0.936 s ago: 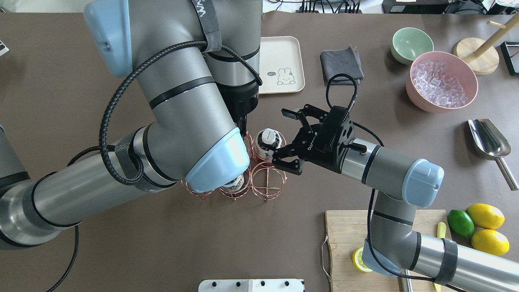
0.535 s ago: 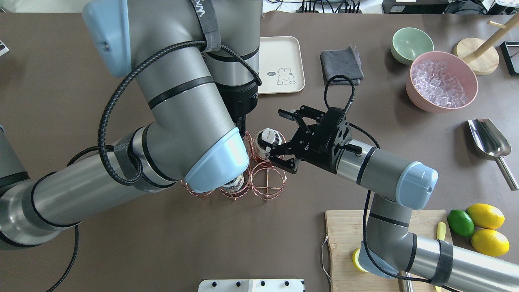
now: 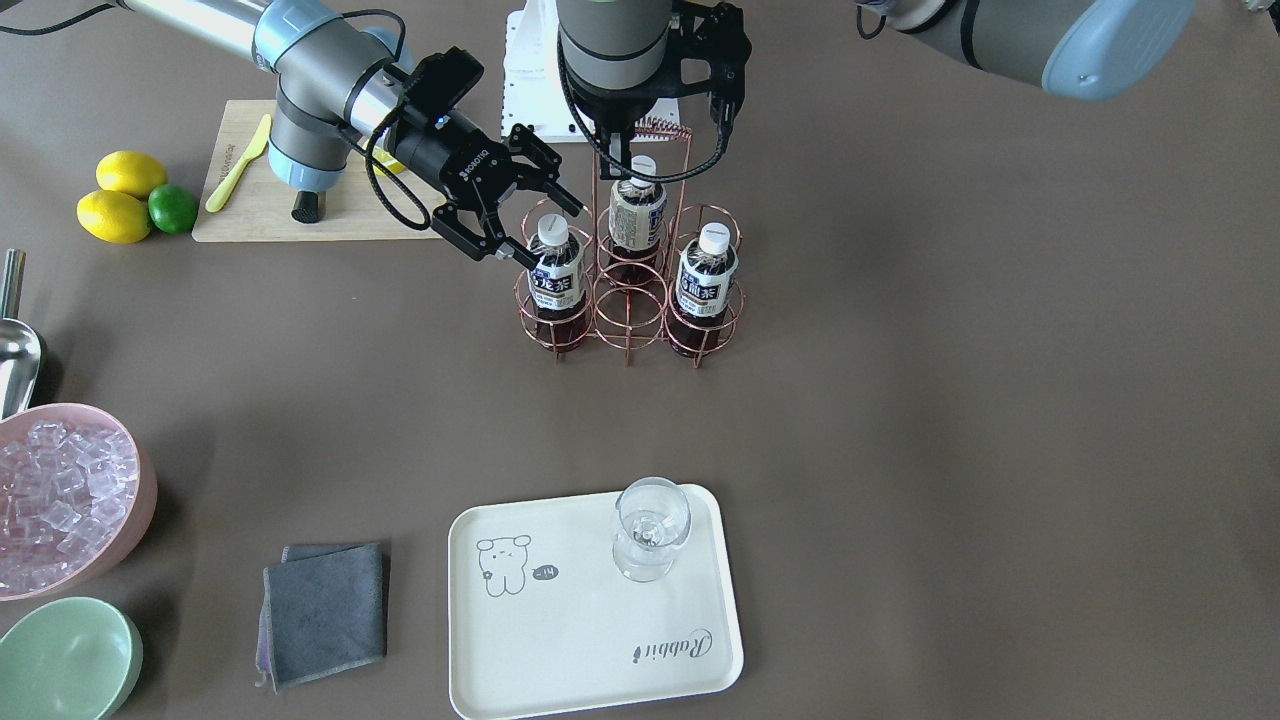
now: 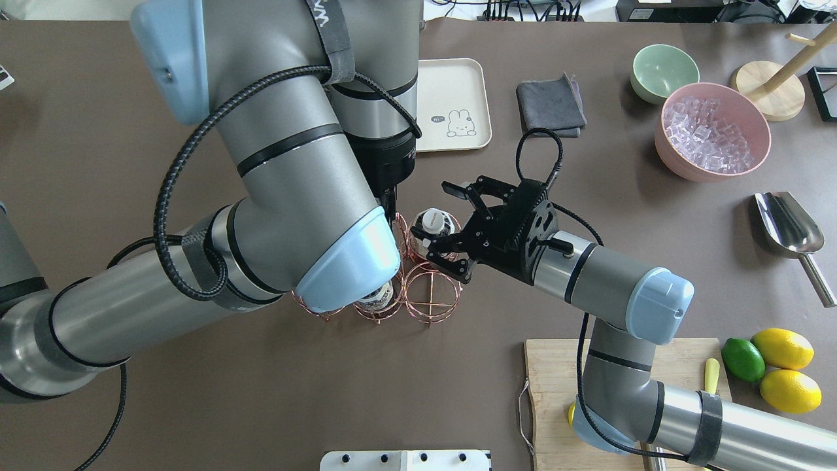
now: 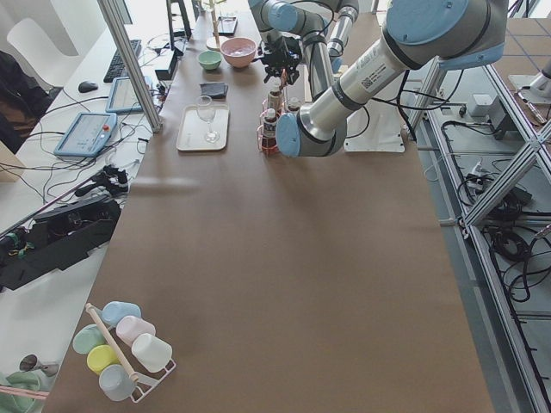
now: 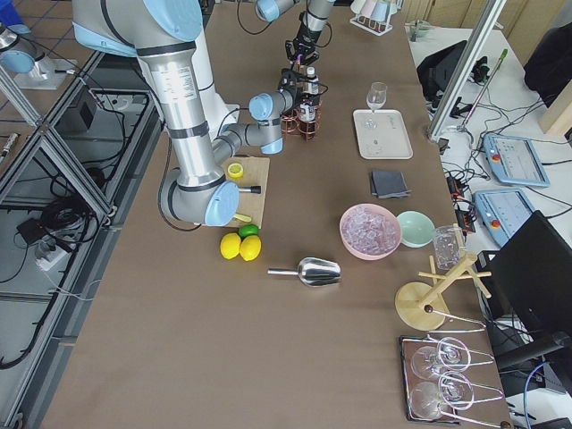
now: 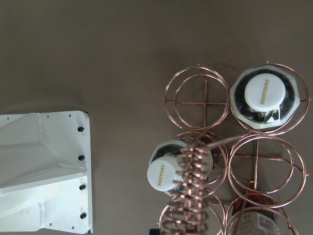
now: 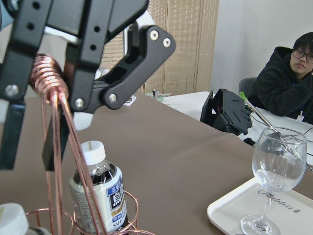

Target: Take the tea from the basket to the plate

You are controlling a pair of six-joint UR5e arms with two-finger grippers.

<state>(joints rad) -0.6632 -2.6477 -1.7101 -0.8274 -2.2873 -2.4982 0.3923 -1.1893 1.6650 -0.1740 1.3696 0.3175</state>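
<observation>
tea (image 3: pixel 556 265): three alike, upright; clear bottles, dark brown liquid, white caps, white-and-blue labels | basket (image 3: pixel 662 128): rose-gold wire, six ring cells, tall coiled handle; bottles in both end cells of the row far from the robot and the near row's middle cell | plate (image 3: pixel 580 640): cream rounded tray, bear drawing, well apart from basket

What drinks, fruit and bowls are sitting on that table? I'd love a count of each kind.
Tea bottles in the wire basket: 3
Whole lemons: 2
Limes: 1
Bowls: 2, a pink bowl of ice and a green bowl
Total: 8
</observation>
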